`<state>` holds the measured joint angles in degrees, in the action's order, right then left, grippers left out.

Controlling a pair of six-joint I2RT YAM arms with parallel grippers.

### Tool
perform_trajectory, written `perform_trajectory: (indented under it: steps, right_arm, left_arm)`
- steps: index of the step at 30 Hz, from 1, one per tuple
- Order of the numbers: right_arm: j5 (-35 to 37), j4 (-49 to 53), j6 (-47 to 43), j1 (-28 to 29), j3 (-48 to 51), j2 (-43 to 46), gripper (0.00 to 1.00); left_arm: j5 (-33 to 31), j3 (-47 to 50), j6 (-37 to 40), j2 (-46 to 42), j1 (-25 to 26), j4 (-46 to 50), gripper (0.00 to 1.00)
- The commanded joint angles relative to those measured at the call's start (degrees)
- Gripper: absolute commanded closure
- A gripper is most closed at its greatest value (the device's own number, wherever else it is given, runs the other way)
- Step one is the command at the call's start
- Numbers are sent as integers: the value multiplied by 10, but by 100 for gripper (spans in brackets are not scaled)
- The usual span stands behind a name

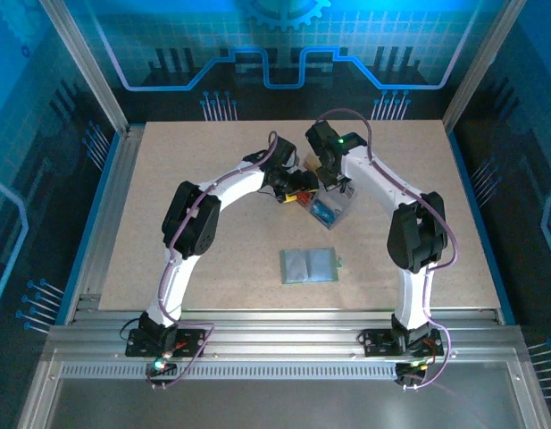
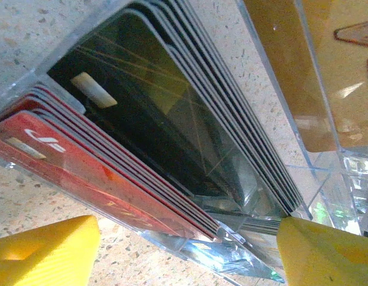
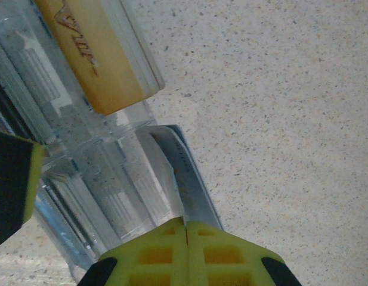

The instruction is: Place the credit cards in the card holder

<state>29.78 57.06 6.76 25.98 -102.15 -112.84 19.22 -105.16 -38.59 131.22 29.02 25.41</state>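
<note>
Two white robot arms with black joints, the left arm (image 1: 190, 223) and the right arm (image 1: 418, 232), were arched inward from their bases. The left gripper (image 2: 184, 238) was held with its yellow fingers (image 2: 46, 250) spread wide. The right gripper (image 3: 186, 229) was closed on a thin pale grey-white plastic card (image 3: 185, 173).

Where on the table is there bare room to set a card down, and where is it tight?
Free: the wide patch left of the left arm; the patch right of the right arm; the strip between the wallet and the near edge. Crowded: around the tray, where the left tool and the right tool, pinching a card, meet.
</note>
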Motion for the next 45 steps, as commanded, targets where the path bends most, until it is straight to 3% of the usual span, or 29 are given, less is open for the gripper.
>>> perform_trajectory:
  steps: [1,20,26,30,35,40,45]
  right_arm:
    - [-50,21,-10,2,-24,18,100]
    - [-117,38,-8,-9,-39,30,100]
    - [-135,25,5,-10,-14,75,100]
    - [-190,-8,27,-10,51,146,100]
    - [-286,-82,76,-6,186,259,100]
    - [-354,-178,128,7,341,358,100]
    - [-402,-289,174,12,483,430,100]
  left_arm:
    - [-1,19,5,1,-13,23,21]
    - [46,29,7,-66,-21,17,20]
    - [50,68,4,-127,-22,3,20]
    - [42,155,10,-205,-20,-15,19]
    - [-17,283,52,-315,-2,14,18]
    - [-98,370,83,-369,65,64,15]
    - [-171,408,61,-361,133,68,15]
